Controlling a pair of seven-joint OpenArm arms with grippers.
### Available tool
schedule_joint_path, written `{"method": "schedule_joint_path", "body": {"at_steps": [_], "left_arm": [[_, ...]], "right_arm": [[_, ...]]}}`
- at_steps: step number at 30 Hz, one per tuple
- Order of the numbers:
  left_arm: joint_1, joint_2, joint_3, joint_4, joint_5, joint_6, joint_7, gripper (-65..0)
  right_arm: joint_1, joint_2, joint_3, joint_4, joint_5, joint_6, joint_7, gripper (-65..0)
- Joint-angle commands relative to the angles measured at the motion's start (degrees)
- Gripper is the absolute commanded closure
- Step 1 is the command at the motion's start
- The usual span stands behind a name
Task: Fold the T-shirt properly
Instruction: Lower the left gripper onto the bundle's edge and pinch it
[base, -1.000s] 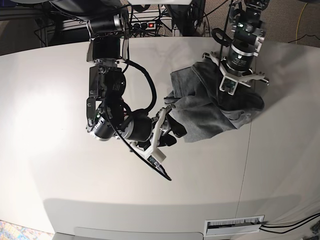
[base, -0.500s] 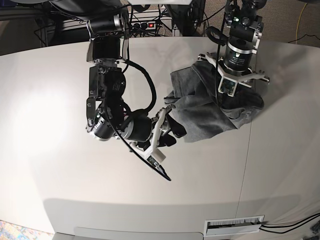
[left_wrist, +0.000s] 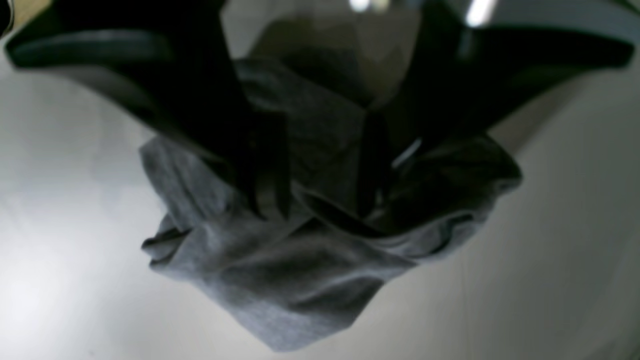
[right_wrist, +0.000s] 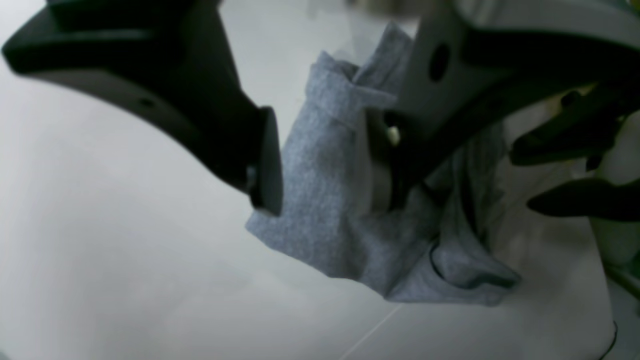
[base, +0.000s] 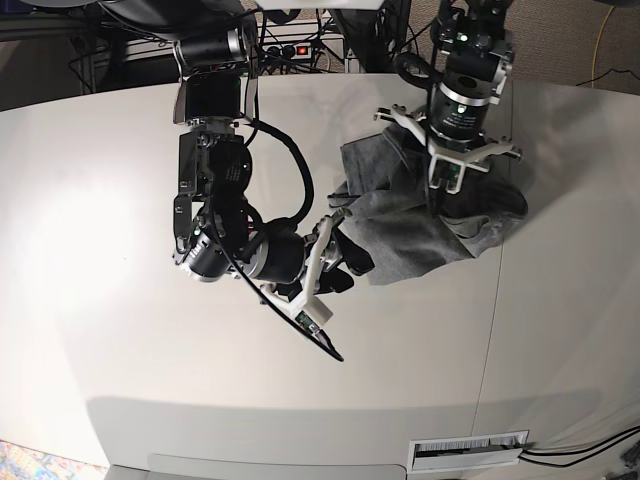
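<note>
one t-shirt (base: 420, 235) is seen, heather grey, lying crumpled in a heap on the white table (base: 120, 370), toward the far right part of the surface in the base view. no flat panel is shown; the cloth is bunched into several folds, with a hemmed edge turned up in the right wrist view (right_wrist: 345, 100).

two arms are counted, each with one gripper. the left gripper (base: 448, 195) is held above the far side of the heap, pointing down. in the left wrist view its two fingers (left_wrist: 265, 170) are spread, with grey cloth visible in the gap between them; nothing is pinched, so the hand is recorded as released. whether the tips touch the cloth cannot be told.

the right gripper (base: 335, 262) is held well above the table by the near left edge of the heap. in the right wrist view its jaws stand apart, one pad (right_wrist: 265, 160) clear of the cloth on one side, the other held above the fabric. no fold is clamped; the hand is recorded as released.

one white label strip (base: 468, 450) is noted at the table's near edge.
</note>
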Motion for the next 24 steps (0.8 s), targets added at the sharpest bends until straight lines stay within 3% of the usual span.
{"method": "schedule_joint_path", "body": {"at_steps": [1, 3, 7, 16, 24], "left_arm": [[-0.02, 0.9, -0.02, 1.03, 2.73, 1.09, -1.33, -24.9], [0.02, 2.29, -0.02, 1.03, 6.43, 3.28, -1.33, -24.9], [0.04, 4.11, -0.02, 1.01, 6.97, 6.36, -0.39, -24.9], [0.96, 9.31, -0.02, -3.1, 5.09, 6.71, -1.88, -24.9], [0.96, 9.4, -0.02, -7.1, 6.32, 10.25, -2.56, -24.9]], "right_arm": [[1.42, -0.26, -0.02, 1.05, 1.18, 0.08, 1.51, -25.5], [1.42, -0.26, -0.02, 1.05, 1.18, 0.08, 1.53, -25.5], [1.42, -0.26, -0.02, 1.05, 1.18, 0.08, 1.7, -25.5], [1.42, -0.24, -0.02, 1.05, 1.18, 0.08, 2.36, -25.5], [1.44, -0.24, -0.02, 1.05, 1.18, 0.08, 2.69, -25.5]]}}
